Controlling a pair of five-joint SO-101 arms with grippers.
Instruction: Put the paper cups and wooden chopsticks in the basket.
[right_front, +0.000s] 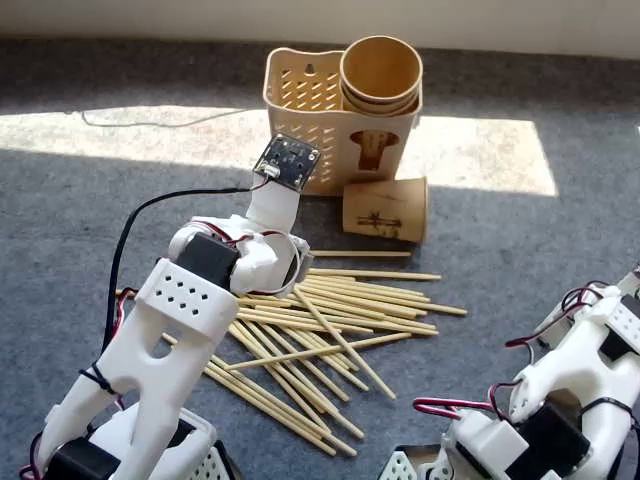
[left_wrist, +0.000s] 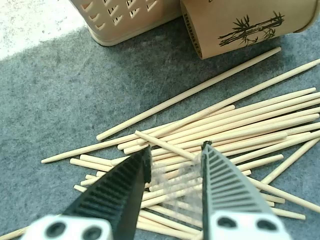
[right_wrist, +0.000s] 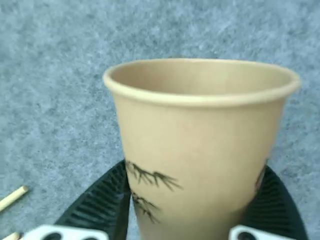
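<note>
The chopsticks (right_front: 330, 320) are spread in a loose pile on the grey carpet (right_front: 520, 250), in the middle and lower middle of the high view, and many of them are crossed over each other. Just above the pile a lying cup (right_front: 385, 210) is seen on its side, with its mouth turned to the right and its base near the foot of the basket (right_front: 300, 100); whether the two touch cannot be told. The basket stands upright at the upper middle of the frame, and a stack of cups (right_front: 380, 70) is set in its right part, with the rims above the wall. The left gripper (left_wrist: 176, 150) is held low over the pile with its fingers moderately apart and nothing gripped; sticks are seen under the gap. The left arm (right_front: 170, 330) comes in from the lower left of the high view. A held cup (right_wrist: 200, 130) is clamped by its lower part between the fingers of the right gripper (right_wrist: 195, 167), over bare carpet. The right arm (right_front: 580, 380) is seen at the lower right corner.
</note>
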